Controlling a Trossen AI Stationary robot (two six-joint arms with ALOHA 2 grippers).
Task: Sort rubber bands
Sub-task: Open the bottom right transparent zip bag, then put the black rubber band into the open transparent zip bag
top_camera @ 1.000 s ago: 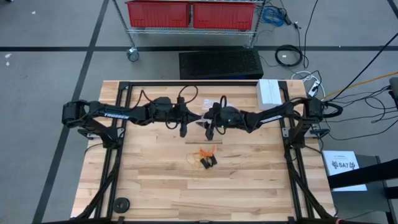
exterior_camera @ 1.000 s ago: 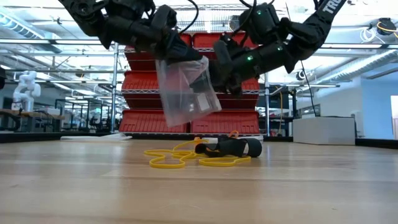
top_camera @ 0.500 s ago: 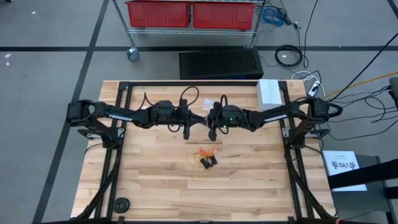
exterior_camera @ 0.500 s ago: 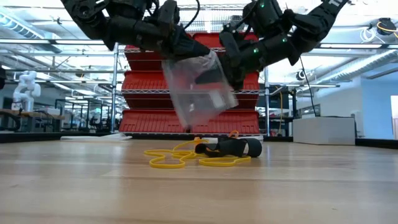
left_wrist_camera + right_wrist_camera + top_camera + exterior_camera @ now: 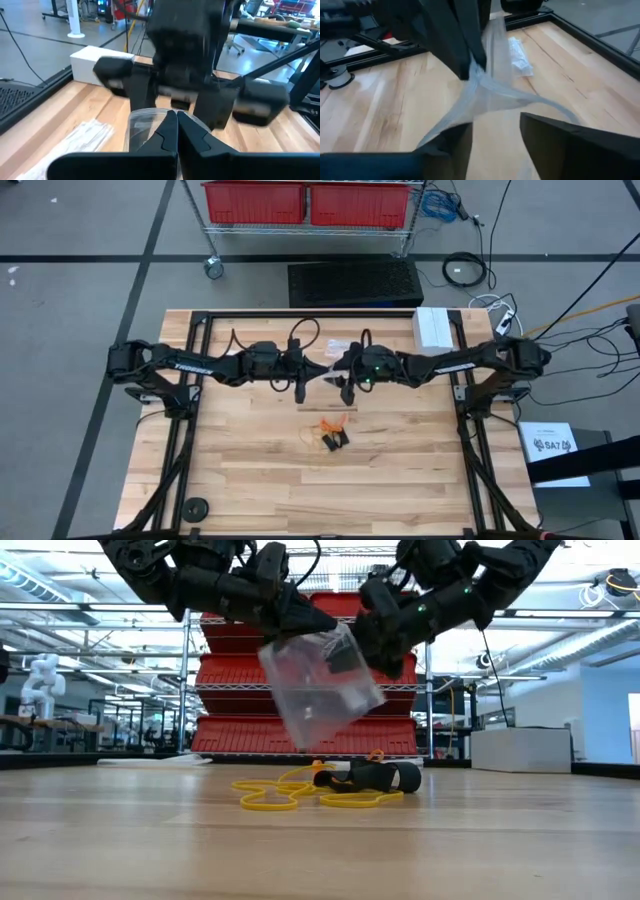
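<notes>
The left arm reaches in from nine o'clock, white "TROSSEN" lettering along its forearm in the high view. The left gripper (image 5: 297, 385) hangs above the table's centre, its fingers pressed together on the top edge of a clear plastic bag (image 5: 318, 688); the left wrist view shows the fingertips (image 5: 176, 131) meeting at the bag's rim. In the low view the bag hangs tilted in the air between the two grippers, clear of the wood.

Below it, toward six o'clock of the grippers, the rubber bands (image 5: 331, 432) lie in a small heap on the wooden table (image 5: 250, 470): orange and yellowish loops with a dark clump beside them, touching. Whether any band is inside the bag cannot be told.

The right gripper (image 5: 346, 388), coming in from three o'clock, sits just beside the bag with its fingers (image 5: 555, 137) spread, one on each side of the bag's loose edge, apparently not pinching it.

At the far right, off the table, a white sheet (image 5: 553, 445) reads "SA7".
</notes>
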